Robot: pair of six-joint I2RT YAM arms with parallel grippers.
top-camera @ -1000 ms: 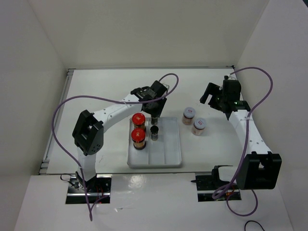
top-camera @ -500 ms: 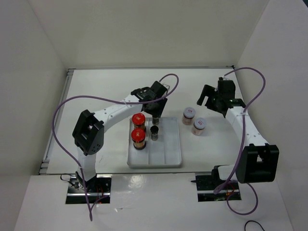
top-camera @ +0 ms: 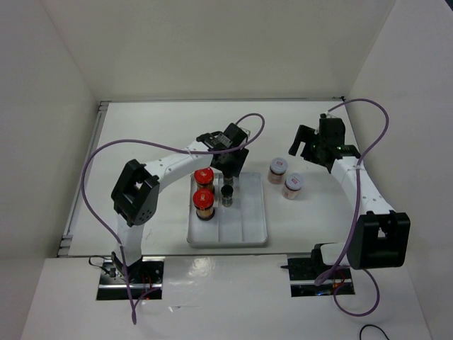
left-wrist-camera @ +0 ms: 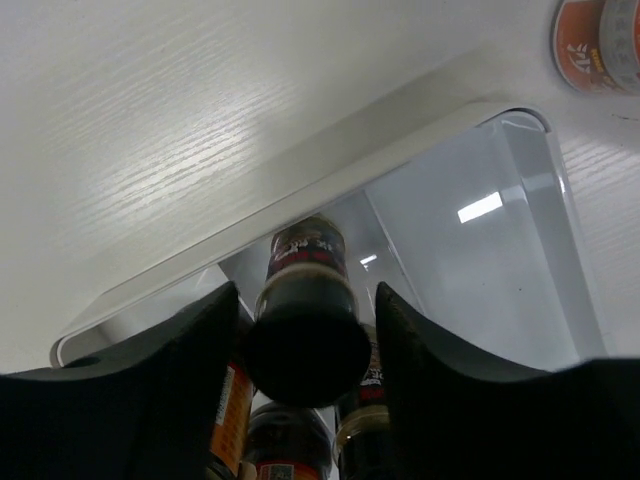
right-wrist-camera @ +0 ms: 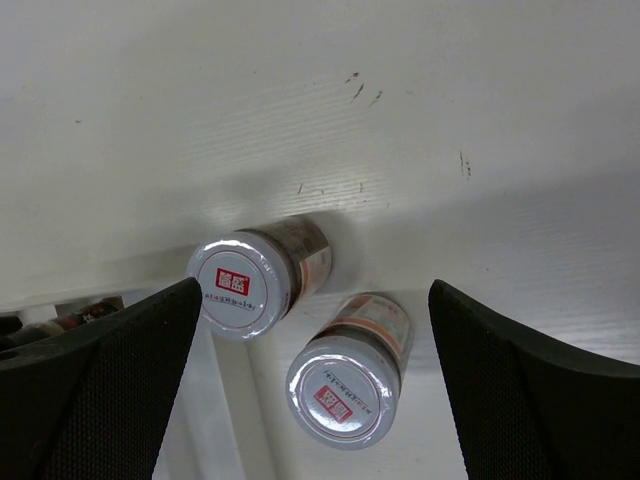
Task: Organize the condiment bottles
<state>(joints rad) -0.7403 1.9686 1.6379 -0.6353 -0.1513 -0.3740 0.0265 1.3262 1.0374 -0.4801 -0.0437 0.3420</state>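
Note:
In the white three-section tray (top-camera: pixel 244 230), two red-capped jars (top-camera: pixel 204 177) stand in the left section. Two black-capped dark jars are in the middle section, the nearer one (top-camera: pixel 227 193) free. My left gripper (top-camera: pixel 228 168) hangs over the farther one. In the left wrist view that jar's black cap (left-wrist-camera: pixel 307 345) sits between the fingers (left-wrist-camera: pixel 190 380), and thin gaps show on both sides; the gripper (left-wrist-camera: pixel 306 290) is open. Two pale-lidded jars (top-camera: pixel 278 166) (top-camera: pixel 293 183) stand on the table right of the tray. Wide open above them is my right gripper (right-wrist-camera: pixel 312 290), with the lids (right-wrist-camera: pixel 245 285) (right-wrist-camera: pixel 345 385) below.
The tray's right section (top-camera: pixel 255 212) holds nothing. White walls close in the table at the back and on both sides. A purple cable loops over each arm. The tray's far rim (left-wrist-camera: pixel 300 190) lies just beyond the left gripper.
The left jaws have parted slightly from the black cap that they held. The right arm swung a little left over the pale-lidded jars and then stayed.

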